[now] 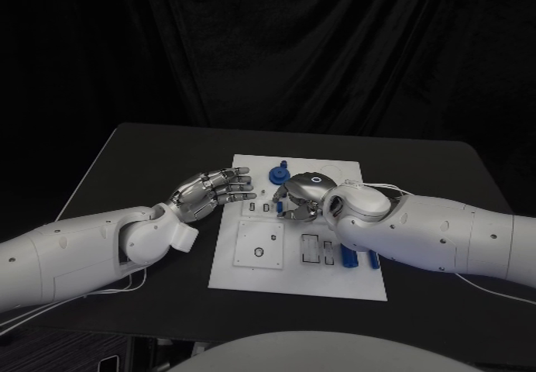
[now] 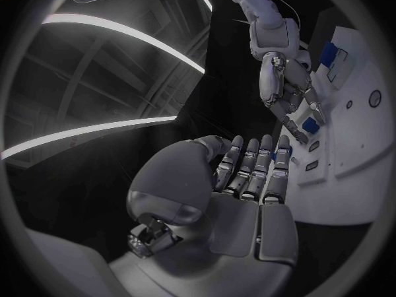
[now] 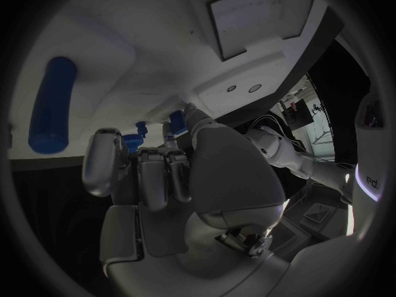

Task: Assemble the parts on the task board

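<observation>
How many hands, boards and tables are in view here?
Hands: 2 (left hand, right hand)
Board: 1
Table: 1
Total: 4

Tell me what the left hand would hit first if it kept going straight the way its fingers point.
Probably the right hand: the left hand points across the task board toward it. Their relative height is unclear.

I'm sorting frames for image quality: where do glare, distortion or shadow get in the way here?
Head view: even light, the task board crisp against the black table. Left wrist view: bright ceiling strips glare, and the fisheye bends the board's edges. Right wrist view: the right hand sits in shadow, the blue cylinder soft-edged, the board curved.
</observation>
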You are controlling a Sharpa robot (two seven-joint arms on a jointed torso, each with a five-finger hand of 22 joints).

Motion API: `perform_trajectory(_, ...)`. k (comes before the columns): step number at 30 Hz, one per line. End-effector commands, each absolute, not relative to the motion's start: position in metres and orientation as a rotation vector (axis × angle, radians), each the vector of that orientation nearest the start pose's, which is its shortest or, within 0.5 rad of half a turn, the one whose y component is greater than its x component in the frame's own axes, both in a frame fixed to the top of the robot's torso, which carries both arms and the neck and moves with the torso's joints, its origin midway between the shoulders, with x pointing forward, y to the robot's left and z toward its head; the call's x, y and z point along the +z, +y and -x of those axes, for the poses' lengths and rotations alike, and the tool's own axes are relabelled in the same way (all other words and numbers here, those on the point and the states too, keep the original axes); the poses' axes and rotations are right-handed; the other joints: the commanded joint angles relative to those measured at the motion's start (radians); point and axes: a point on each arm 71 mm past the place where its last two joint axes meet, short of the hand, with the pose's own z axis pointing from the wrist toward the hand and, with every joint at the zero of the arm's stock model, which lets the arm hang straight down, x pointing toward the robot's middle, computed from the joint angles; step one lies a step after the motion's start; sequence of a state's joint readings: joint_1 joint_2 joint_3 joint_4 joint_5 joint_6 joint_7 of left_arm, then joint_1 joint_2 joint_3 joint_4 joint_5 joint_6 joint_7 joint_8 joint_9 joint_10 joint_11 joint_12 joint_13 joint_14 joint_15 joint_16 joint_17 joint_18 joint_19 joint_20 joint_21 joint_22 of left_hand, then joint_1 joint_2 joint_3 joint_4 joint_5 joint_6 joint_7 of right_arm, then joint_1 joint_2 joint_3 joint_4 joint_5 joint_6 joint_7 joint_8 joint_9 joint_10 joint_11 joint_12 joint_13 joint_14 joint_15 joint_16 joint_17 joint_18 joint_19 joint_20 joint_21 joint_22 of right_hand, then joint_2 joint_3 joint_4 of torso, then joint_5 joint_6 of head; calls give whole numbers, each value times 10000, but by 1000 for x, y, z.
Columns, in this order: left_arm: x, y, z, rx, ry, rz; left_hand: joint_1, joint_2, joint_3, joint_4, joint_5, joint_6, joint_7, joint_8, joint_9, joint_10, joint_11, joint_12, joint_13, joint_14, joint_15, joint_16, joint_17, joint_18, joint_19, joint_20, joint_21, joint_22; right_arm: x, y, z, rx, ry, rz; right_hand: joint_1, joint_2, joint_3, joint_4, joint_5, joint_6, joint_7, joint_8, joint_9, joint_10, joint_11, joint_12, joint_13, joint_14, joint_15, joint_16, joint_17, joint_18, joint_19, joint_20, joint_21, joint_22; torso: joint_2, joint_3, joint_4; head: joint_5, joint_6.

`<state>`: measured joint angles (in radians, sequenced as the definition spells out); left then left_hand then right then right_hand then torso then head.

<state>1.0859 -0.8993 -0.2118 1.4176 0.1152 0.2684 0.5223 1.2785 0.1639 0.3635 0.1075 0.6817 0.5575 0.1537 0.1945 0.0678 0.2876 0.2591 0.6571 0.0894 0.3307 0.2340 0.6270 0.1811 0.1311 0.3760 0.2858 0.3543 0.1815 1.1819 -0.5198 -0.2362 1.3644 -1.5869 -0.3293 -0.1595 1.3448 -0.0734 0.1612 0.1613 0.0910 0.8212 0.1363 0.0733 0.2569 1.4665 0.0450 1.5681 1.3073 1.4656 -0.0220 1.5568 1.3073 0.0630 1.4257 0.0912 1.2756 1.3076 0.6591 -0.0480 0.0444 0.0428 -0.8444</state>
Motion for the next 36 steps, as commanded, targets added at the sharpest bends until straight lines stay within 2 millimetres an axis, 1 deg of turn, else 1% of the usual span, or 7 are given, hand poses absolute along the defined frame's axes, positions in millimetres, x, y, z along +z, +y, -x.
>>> perform_trajectory(1, -282, 247, -437, -19608, 16030, 12919, -65, 57, 45, 3, -23, 36, -7, 31, 8, 41, 17, 59, 11, -43, 36, 43, -5, -148, -62, -22, 37, 12, -269, -83, -463, 6391, 17830, 4647, -62, -15, -78, 8, -79, -99, -2, -57, -22, 912, -26, -26, 2484, 939, 15, -44, 2397, 87, -90, -13, -67, 1658, 0, -5, -8, 4, 1)
perform_trajectory(16, -281, 251, -437, -19281, 15365, 12855, -124, 142, 167, 14, 89, 175, 47, 104, 29, 105, 88, 104, 25, 11, 94, 102, 10, -167, -42, 7, 77, 33, -251, -91, -454, 7490, 15987, 3941, -322, -641, -390, 751, -428, -766, -10, -58, -273, 834, -49, -57, 2397, 908, -12, -86, 2343, 93, -116, -54, -191, 1659, -7, 7, -15, 47, 163)
perform_trajectory(20, -278, 255, -439, -18635, 14421, 12628, -158, 5, 445, -132, 514, 749, 297, 376, 86, 931, 220, 464, 80, 697, 166, 561, 117, -236, 506, 3, 528, 245, -236, -95, -447, 8168, 14910, 3805, -175, -594, -289, 920, -414, -727, -31, -15, -288, 965, -67, -4, 2545, 992, -27, 44, 2509, 32, 35, -66, 83, 1749, -19, 15, -18, 92, 293)
perform_trajectory(24, -275, 261, -436, -17885, 13947, 12388, -120, -144, 668, -109, 282, 983, 422, 457, 72, 1542, 97, 522, -10, 1320, -29, 886, 88, -111, 1221, -92, 1299, 632, -217, -101, -443, 8626, 14014, 3849, 32, -484, -176, 977, -391, -722, -89, 4, -312, 905, -104, -29, 2476, 983, -47, 30, 2490, 33, 50, -76, 85, 1754, -44, 29, -44, 145, 384)
perform_trajectory(27, -273, 263, -434, -17342, 14044, 12035, -96, -199, 664, 151, -776, 1067, 462, 456, 49, 1850, 13, 466, -103, 1697, -152, 1071, 61, -43, 1621, -151, 1885, 943, -205, -106, -442, 8785, 13561, 3915, 103, -442, -142, 991, -382, -715, -117, 13, -320, 913, -125, -25, 2485, 986, -62, 34, 2495, 24, 76, -85, 129, 1768, -55, 33, -44, 135, 502)
perform_trajectory(31, -268, 264, -435, -16348, 14541, 11442, -65, -508, 11, 695, -3908, 1115, 275, 430, 41, 2836, -264, 713, -87, 3008, -497, 1960, 266, 233, 2515, -259, 3098, 1568, -191, -115, -439, 8845, 13204, 3972, 281, -331, -59, 995, -333, -716, -136, 24, -343, 896, -150, -33, 2465, 967, -87, 3, 2454, 16, 98, -106, 160, 1780, -125, 49, -56, 183, 607)
perform_trajectory(36, -259, 264, -443, -15136, 15547, 10571, -46, -765, -1090, 1491, -5230, 1430, 547, 580, 69, 4283, -981, 1907, 497, 4578, -1191, 3460, 815, 525, 3396, -565, 4574, 2333, -184, -131, -437, 8682, 13139, 3892, 447, -194, 18, 986, -248, -608, -125, 88, -345, 887, -148, -38, 2453, 957, -92, -13, 2434, 11, 111, -118, 170, 1786, -188, 70, -49, 207, 689)
